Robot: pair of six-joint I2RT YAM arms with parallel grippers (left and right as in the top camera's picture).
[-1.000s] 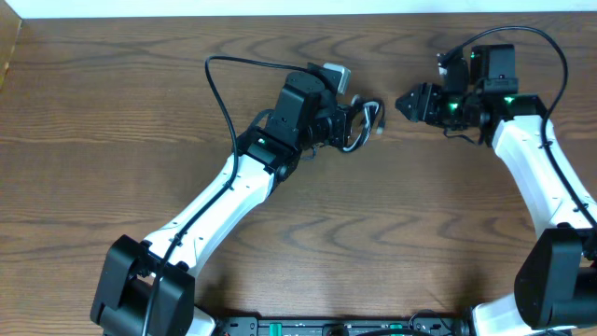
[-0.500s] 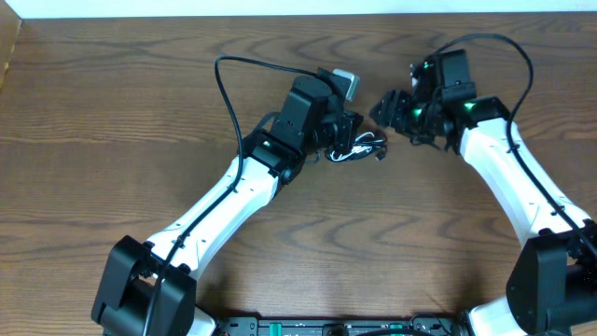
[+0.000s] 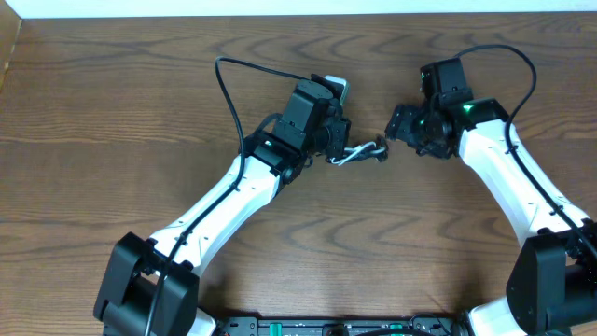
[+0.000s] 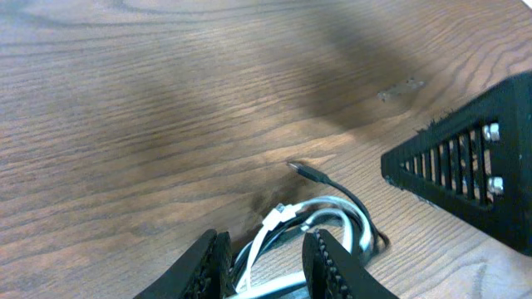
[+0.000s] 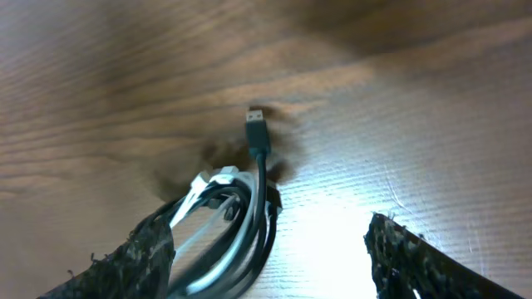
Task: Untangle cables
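The cables (image 3: 362, 152) are a small bundle of black and white cords held above the wooden table (image 3: 112, 140), between the two arms. My left gripper (image 3: 340, 146) is closed partway on the bundle's near end; in the left wrist view the cords (image 4: 312, 218) run between its fingers (image 4: 209, 264). A black plug (image 4: 306, 172) sticks out of the bundle. My right gripper (image 3: 395, 125) is wide open just right of the bundle. In the right wrist view the cords (image 5: 229, 224) and a USB plug (image 5: 258, 129) lie ahead of its spread fingertips (image 5: 125, 262).
One finger of the right gripper (image 4: 465, 166) shows as a black ribbed wedge in the left wrist view, close to the bundle. A thick black arm wire (image 3: 229, 89) loops over the table behind the left arm.
The left gripper moved the bundle down slightly, still holding it above the table. The right gripper came left toward it, then shifted slightly back and nearer.
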